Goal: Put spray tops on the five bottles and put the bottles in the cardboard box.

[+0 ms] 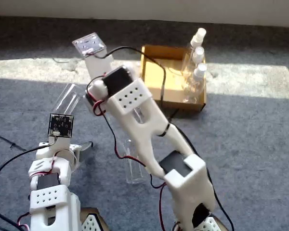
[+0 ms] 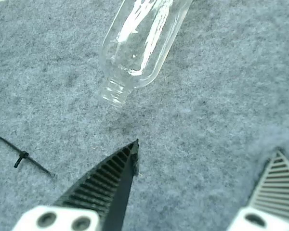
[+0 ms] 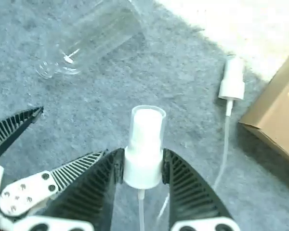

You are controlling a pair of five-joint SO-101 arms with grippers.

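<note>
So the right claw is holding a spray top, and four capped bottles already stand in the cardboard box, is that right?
Not quite. The high view shows three capped bottles standing in the cardboard box, not four. The rest holds: the right claw is holding a spray top.

A bright sunlit band crosses the far carpet [image 1: 245, 77], the rest lies shaded
</note>
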